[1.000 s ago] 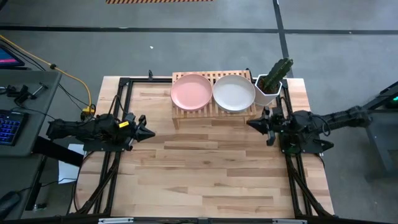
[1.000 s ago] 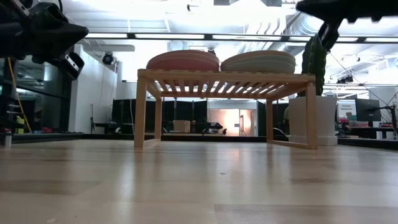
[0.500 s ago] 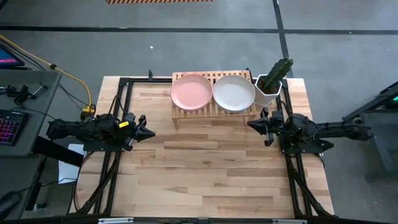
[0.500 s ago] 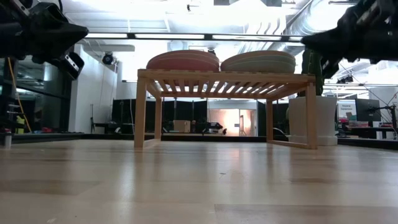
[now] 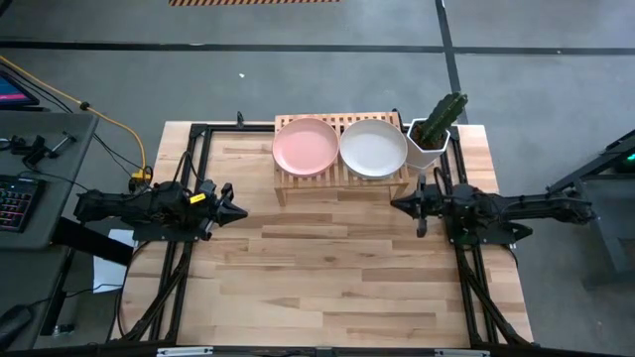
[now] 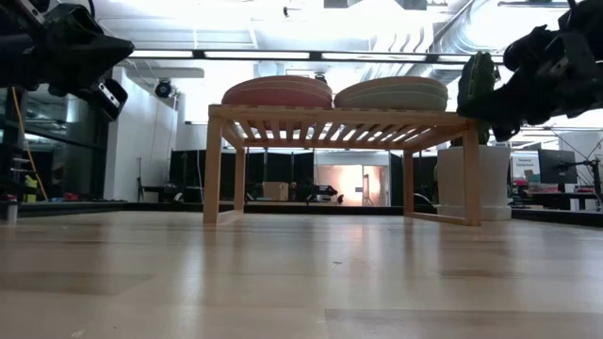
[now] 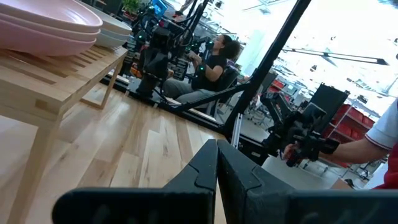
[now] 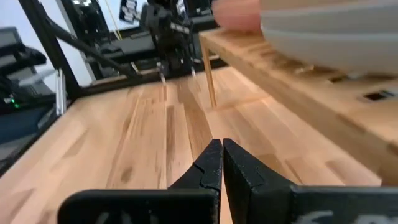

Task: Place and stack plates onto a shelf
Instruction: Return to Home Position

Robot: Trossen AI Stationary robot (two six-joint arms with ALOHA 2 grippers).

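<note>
Your light butcher-block wooden table (image 5: 327, 268) carries the low slatted light-wood shelf (image 5: 298, 179) at its far edge. On it sit round matte plates, the pink stack (image 5: 305, 145) beside the pale cream stack (image 5: 373, 148). Your left gripper (image 5: 241, 212) hovers over the table's left side and your right gripper (image 5: 396, 205) just off the shelf's right end. Both are pinched tight, holding nothing.
</note>
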